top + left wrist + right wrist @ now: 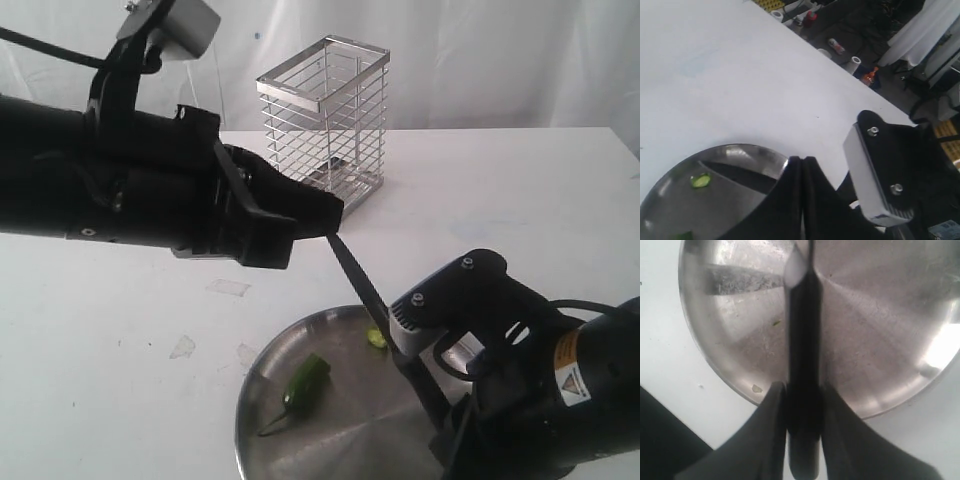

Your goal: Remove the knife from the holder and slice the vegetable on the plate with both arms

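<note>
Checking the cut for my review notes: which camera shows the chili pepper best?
The exterior view: the chili pepper lies on the plate with its end cut off, with a cut slice apart near the knife. The left wrist view shows only the slice and a green sliver at its edge; the right wrist view shows none.

Both arms bulky, wrapped in black covering. Left arm (120, 180): grey camera housing on black bracket on top, black cable trailing off, small screw in side. Right arm (560, 400): yellow-orange warning label, looping black cables, grey-edged black bracket (880, 170) with two silver screws. Gripper fingers (772, 440) black, tapered.
</note>
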Controlling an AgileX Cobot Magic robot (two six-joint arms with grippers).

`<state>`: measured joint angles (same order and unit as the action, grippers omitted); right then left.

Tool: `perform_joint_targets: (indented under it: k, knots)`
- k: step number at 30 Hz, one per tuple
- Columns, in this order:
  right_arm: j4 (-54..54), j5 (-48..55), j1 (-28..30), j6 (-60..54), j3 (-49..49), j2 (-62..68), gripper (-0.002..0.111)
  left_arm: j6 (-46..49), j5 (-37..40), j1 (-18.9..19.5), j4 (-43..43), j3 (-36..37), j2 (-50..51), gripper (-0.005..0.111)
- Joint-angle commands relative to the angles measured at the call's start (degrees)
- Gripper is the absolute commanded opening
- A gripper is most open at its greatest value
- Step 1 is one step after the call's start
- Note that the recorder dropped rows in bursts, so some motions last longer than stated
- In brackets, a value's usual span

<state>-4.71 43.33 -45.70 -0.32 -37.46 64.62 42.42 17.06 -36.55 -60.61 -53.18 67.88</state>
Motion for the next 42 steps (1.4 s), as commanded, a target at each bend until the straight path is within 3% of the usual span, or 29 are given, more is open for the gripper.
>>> perform_joint_targets:
  k: [1,11,22,28,32,34,37,40,42]
  knots:
    - [-0.7,-1.9,0.0,-1.9,0.3,-0.6,0.000,5.7,2.4,-0.2,-7.2,-0.6,0.7,0.000]
    - [-4.1,-1.7,0.0,-6.1,0.3,-0.7,0.000,15.3,0.6,-0.2,-15.2,-0.6,10.0,0.000]
    - [-4.3,1.6,0.0,-5.5,0.3,-3.4,0.000,19.1,-4.1,-0.2,-10.5,-0.6,16.2,0.000]
    - [-0.8,7.1,0.0,-0.5,0.3,-7.9,0.000,19.1,-8.5,-0.2,-8.4,-0.6,15.5,0.000]
    - [3.5,8.9,0.0,3.5,0.8,-10.9,0.000,19.1,-6.3,-0.2,-8.2,-0.6,13.0,0.001]
    - [5.4,9.1,0.0,4.7,1.0,-11.2,0.000,19.1,-4.9,-0.2,-6.8,-0.6,10.9,0.009]
    - [6.2,9.1,0.0,5.1,1.0,-10.3,0.000,17.1,-1.6,-0.2,-1.0,-0.6,7.7,0.031]
    - [7.8,8.2,0.0,5.8,1.0,-8.5,0.000,7.3,4.1,-0.2,10.9,-0.6,6.0,0.053]
    - [9.5,6.6,0.0,7.0,1.0,-6.8,0.000,-3.9,6.1,-0.2,24.5,0.7,6.5,0.054]
